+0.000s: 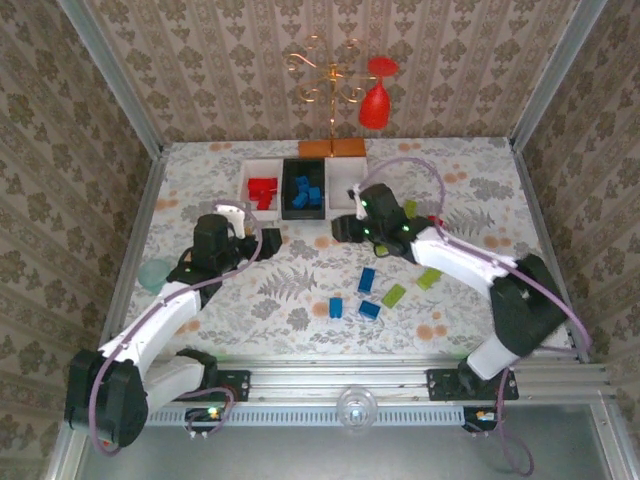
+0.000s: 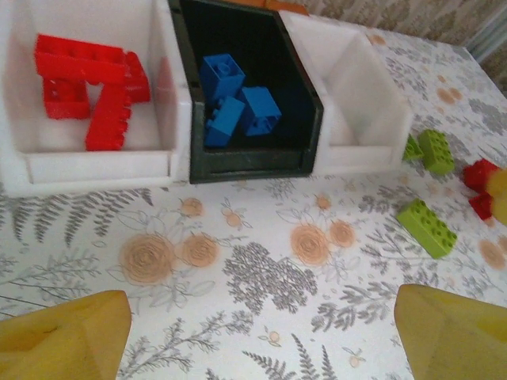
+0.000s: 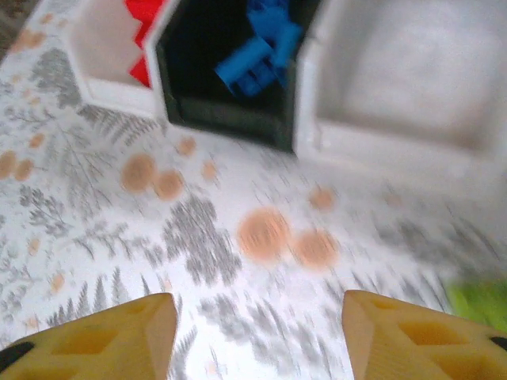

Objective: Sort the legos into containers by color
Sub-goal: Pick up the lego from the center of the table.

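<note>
Three joined bins stand at the back of the table. The left white bin (image 1: 254, 172) (image 2: 95, 166) holds several red bricks (image 2: 87, 87). The black bin (image 1: 287, 190) (image 2: 245, 165) (image 3: 222, 119) holds blue bricks (image 2: 238, 107) (image 3: 257, 55). The right white bin (image 2: 364, 103) (image 3: 396, 79) looks empty. Loose blue bricks (image 1: 367, 279) and green bricks (image 1: 394, 295) (image 2: 428, 227) lie on the cloth, and a red brick (image 2: 479, 174) lies farther right. My left gripper (image 1: 252, 228) (image 2: 265, 332) hangs open over bare cloth in front of the bins. In front of the black and right white bins my right gripper (image 1: 348, 227) (image 3: 257, 332) is open, nothing between its fingers.
A gold stand with a red wine glass (image 1: 375, 100) rises behind the bins on an orange-brown base (image 1: 332, 148). A teal bowl (image 1: 155, 272) sits at the left edge by the left arm. Metal rails and papered walls close in the table.
</note>
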Controlling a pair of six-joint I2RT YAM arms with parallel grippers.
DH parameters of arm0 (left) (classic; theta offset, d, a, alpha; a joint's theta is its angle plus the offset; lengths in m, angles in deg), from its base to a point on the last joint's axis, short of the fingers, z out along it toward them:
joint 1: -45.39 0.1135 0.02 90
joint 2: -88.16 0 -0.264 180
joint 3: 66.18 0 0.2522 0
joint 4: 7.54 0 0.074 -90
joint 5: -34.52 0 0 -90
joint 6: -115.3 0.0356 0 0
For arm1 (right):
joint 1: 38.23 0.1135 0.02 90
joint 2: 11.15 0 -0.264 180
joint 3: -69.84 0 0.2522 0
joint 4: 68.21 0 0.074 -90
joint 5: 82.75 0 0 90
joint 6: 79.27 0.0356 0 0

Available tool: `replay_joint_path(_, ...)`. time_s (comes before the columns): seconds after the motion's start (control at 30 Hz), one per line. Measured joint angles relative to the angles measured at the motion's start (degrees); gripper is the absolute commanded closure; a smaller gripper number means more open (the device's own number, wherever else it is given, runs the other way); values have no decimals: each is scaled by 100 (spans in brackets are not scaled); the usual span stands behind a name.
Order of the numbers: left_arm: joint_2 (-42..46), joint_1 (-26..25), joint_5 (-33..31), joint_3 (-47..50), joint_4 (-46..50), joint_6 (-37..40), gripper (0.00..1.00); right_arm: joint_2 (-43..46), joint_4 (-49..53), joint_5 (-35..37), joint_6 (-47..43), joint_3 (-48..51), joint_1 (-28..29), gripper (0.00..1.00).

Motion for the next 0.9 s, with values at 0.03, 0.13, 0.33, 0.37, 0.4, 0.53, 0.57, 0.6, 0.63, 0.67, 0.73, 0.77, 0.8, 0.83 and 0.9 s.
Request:
replay_joint_path(0.03,-44,-11,118,-9,26,0,12,278,146,164,76,275,76,32)
replay_joint_path(0.13,-192,-90,437,-35,61,0,12,715,505,636,345,848,378,24)
replay_joint_path(0.33,-527,-415,743,-37,-9,0,12,857,872,1458,881,1488,866,15)
replay_joint_path(0.37,-568,-457,758,-37,-28,0,12,835,874,1519,942,1517,872,15)
replay_joint_path(0.4,-610,-492,765,-37,-55,0,12,769,855,1578,1010,1521,896,15)
replay_joint_path(0.53,-715,-520,772,-37,-116,0,12,197,640,1668,1198,1445,994,18)
replay_joint_path(0.57,-717,-520,769,-37,-114,0,12,20,597,1676,1235,1405,1021,19)
replay_joint_path(0.6,-717,-520,761,-37,-118,0,12,-144,562,1687,1259,1370,1036,21)
replay_joint_path(0.63,-717,-520,756,-37,-116,2,12,-289,522,1709,1283,1344,1047,23)
replay_joint_path(0.67,-717,-520,754,-37,-116,2,12,-417,487,1735,1305,1329,1058,25)
replay_joint_path(0.73,-710,-520,730,-37,-111,4,12,-636,455,1851,1338,1283,1080,32)
replay_joint_path(0.77,-706,-520,715,-37,-111,9,12,-671,479,1917,1360,1241,1088,35)
replay_joint_path(0.8,-691,-520,695,-37,-109,24,12,-702,483,1956,1355,1196,1099,41)
replay_joint_path(0.83,-671,-520,669,-37,-103,39,12,-767,446,1971,1355,1139,1110,46)
replay_joint_path(0.9,-619,-520,625,-37,-92,68,12,-920,448,2087,1338,1001,1121,54)
